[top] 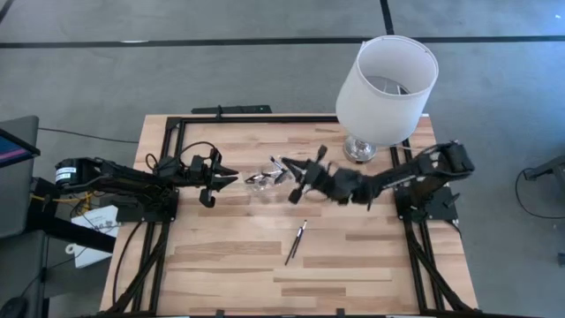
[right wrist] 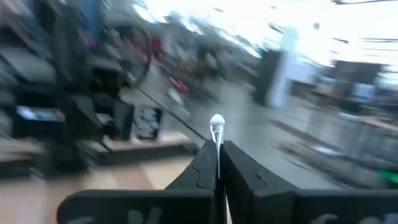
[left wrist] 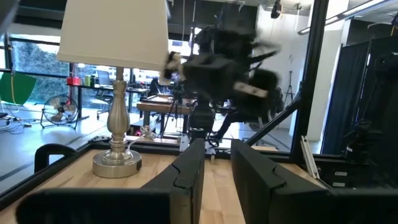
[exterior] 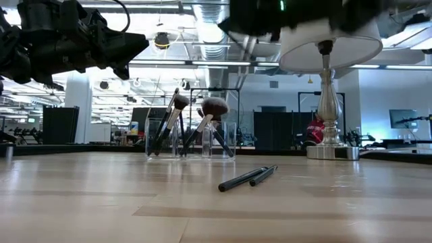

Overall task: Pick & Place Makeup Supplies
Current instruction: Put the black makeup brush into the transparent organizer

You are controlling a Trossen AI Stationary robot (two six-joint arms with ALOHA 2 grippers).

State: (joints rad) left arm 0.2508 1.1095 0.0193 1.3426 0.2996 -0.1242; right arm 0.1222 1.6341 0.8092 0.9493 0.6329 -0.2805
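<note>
A clear holder stands on the table's middle with several makeup brushes leaning in it, bristles up. Two thin dark brushes lie flat on the wood nearer the near edge. My right gripper hangs above the table just right of the holder, shut on a thin brush. My left gripper hovers left of the holder, raised off the table and open, pointing toward the right arm. My right gripper pinches a thin makeup brush between its two fingers. The brush's slim shaft runs along the fingers, and its pale end sticks out past the fingertips. The brush is lifted clear of the table.
A lamp with a white shade stands on a silver base at the far right corner, close to the right arm. A black frame rims the table. Bare wood stretches along the near half around the two lying brushes.
</note>
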